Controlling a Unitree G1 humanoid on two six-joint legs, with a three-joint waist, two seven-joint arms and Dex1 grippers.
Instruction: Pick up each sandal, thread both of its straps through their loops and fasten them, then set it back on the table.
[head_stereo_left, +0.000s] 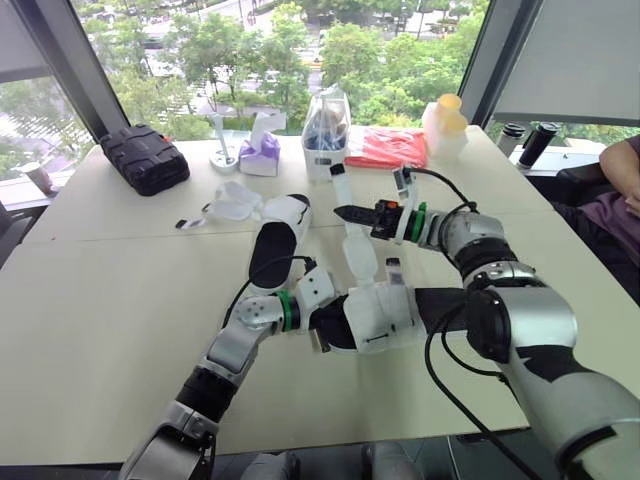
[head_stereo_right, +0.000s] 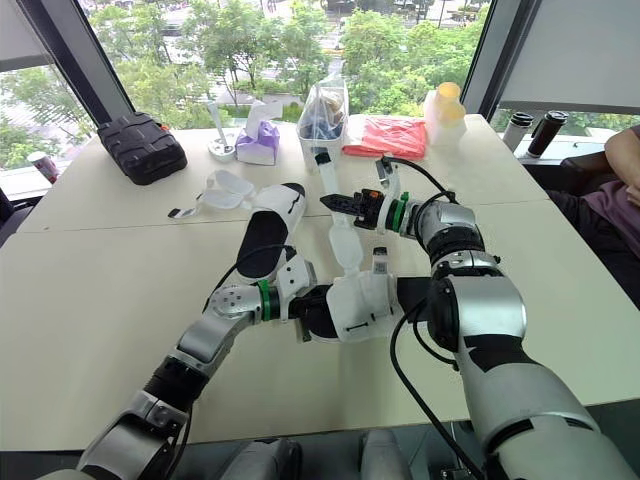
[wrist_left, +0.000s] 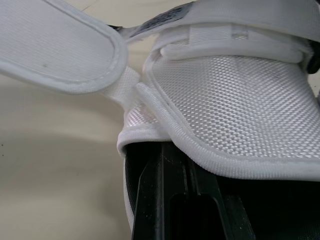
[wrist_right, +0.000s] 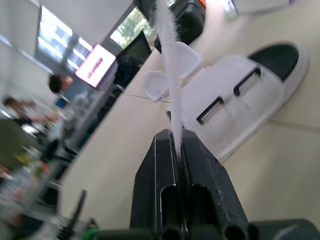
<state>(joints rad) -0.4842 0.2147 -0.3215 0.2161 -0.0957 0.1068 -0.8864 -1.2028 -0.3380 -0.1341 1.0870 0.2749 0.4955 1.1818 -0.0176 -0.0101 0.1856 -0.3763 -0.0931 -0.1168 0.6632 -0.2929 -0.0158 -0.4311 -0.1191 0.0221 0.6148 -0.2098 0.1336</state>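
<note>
Left eye view: two white sandals lie on the pale bench (head_stereo_left: 100, 300), and both arms are at the nearer one. The near sandal (head_stereo_left: 385, 315) sits at the bench's middle, lying left to right across the front. The left end effector (head_stereo_left: 325, 335) is pushed into its open left end. In the left wrist view that end effector runs under the sandal's woven white upper, touching it, and it is closed. The right end effector (head_stereo_left: 340, 213) reaches in from the right above the sandal and is closed on a strap (head_stereo_left: 358, 255). The strap rises from the sandal's far edge, tilted a little toward the robot's left, and its narrow tip stands up past the grip. In the right wrist view the strap's thin edge is clamped between the two black fingers (wrist_right: 155, 165). The far sandal (head_stereo_left: 280, 240) lies just behind the left arm, its black insole showing and its toe pointing away. Its loose straps (head_stereo_left: 235, 200) are spread on the bench to its left. Along the window edge stand a black case (head_stereo_left: 145, 157), a purple tissue box (head_stereo_left: 260, 150), a clear bag (head_stereo_left: 325, 135) and a red packet (head_stereo_left: 388, 148). A person's sleeve (head_stereo_left: 620, 190) shows at the far right.
</note>
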